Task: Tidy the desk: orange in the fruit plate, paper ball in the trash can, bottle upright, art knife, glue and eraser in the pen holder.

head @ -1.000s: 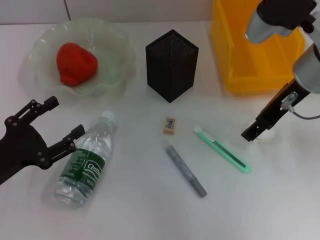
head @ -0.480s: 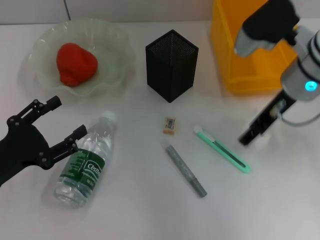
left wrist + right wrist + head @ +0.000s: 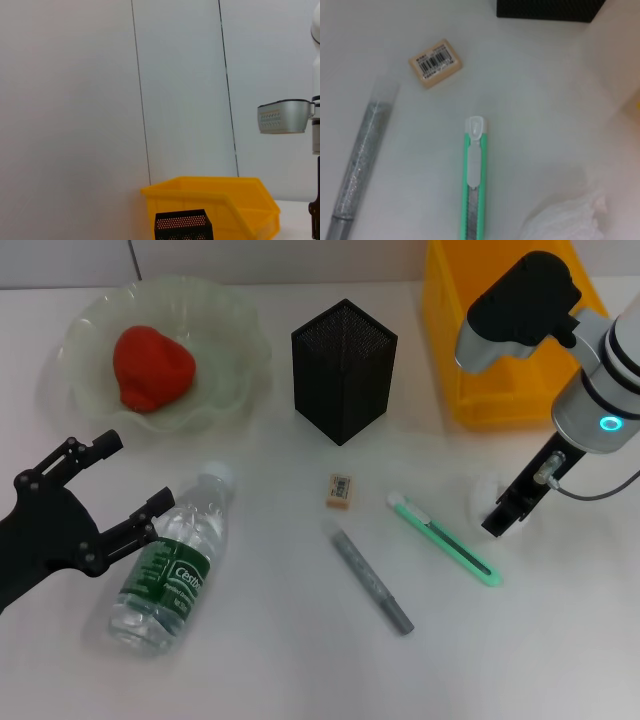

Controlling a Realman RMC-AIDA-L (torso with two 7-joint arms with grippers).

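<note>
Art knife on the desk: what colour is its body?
Green, with a white slider and tip. The art knife shows best in the right wrist view.

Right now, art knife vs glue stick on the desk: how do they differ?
The art knife is green with a white tip; the glue stick is silvery grey. The knife is flat-bodied, the glue stick round. The knife lies nearer the right gripper, the glue stick nearer the bottle. Both lie flat on the desk, outside the pen holder.
</note>
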